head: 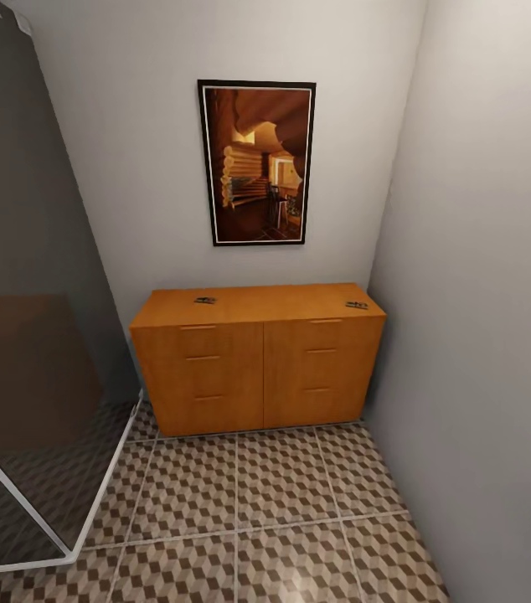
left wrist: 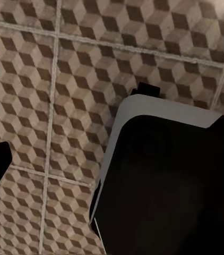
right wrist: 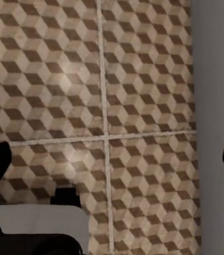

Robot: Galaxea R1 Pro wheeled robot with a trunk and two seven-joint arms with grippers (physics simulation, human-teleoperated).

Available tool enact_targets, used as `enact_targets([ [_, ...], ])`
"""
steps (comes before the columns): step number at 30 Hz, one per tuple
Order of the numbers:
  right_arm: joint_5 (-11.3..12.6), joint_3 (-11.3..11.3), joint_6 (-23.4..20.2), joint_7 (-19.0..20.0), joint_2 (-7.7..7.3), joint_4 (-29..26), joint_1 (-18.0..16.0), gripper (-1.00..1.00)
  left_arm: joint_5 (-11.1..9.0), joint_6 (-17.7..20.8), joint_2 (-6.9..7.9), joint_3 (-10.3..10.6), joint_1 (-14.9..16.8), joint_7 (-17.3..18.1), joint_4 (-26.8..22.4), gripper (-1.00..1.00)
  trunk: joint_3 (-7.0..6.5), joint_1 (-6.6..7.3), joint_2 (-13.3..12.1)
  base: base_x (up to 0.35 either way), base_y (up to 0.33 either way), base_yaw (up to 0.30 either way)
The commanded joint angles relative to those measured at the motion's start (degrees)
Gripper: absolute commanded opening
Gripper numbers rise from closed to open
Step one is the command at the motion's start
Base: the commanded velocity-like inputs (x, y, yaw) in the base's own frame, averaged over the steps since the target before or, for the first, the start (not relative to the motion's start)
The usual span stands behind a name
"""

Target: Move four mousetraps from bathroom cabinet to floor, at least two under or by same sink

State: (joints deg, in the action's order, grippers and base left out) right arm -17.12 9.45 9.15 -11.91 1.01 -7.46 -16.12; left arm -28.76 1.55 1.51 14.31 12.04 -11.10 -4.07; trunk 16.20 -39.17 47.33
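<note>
End effector (right wrist: 112,159) spread, facing bathroom floor (right wrist: 53,69).

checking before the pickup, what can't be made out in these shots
- Mousetraps: two small dark items on the cabinet top, one left, one right, too small in the head view to confirm.
- Other two mousetraps: drawers closed, contents hidden.
- Right claw: fingertips cut off by the wrist view's edges.
- Sink: none in frame.
</note>
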Motion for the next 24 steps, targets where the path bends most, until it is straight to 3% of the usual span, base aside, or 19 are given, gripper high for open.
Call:
enact_targets([
  [1,-1.0,0.5,-0.8,-0.2,0.17,-3.3,0.0,1.00,-0.4,0.3,0.15,0.5,0.1,-0.3,-3.0,1.00,0.08,-0.01,0.1,0.000,0.000,0.000],
  [8,-3.0,0.4,-6.8,-0.1,1.96,-18.2,0.0,1.00,-0.4,1.7,0.36,0.4,0.5,-0.5,-14.8,1.00,0.08,-0.01,0.1,0.000,0.000,0.000],
  [13,-3.8,-1.2,-11.5,0.0,3.22,-29.4,0.0,1.00,-0.3,5.9,0.24,0.4,1.9,-0.7,-23.1,1.00,0.08,-0.01,0.1,0.000,0.000,0.000],
  [15,-3.8,-3.5,-14.5,0.1,3.94,-36.6,0.0,1.00,-0.3,10.2,0.12,0.4,3.0,-0.9,-29.2,1.00,0.08,-0.01,0.1,0.000,0.000,0.000],
  [19,-3.6,-7.2,-17.9,0.2,4.37,-45.7,0.0,1.00,-0.3,17.1,-0.13,0.3,4.5,-1.6,-37.9,1.00,0.08,-0.01,0.1,0.000,0.000,0.000],
  [24,-3.5,-14.7,-22.2,0.3,4.80,-61.8,-0.1,1.00,-0.3,30.6,-1.01,0.3,9.3,-4.7,-55.4,1.00,0.08,-0.01,0.1,0.000,0.000,0.000],
])
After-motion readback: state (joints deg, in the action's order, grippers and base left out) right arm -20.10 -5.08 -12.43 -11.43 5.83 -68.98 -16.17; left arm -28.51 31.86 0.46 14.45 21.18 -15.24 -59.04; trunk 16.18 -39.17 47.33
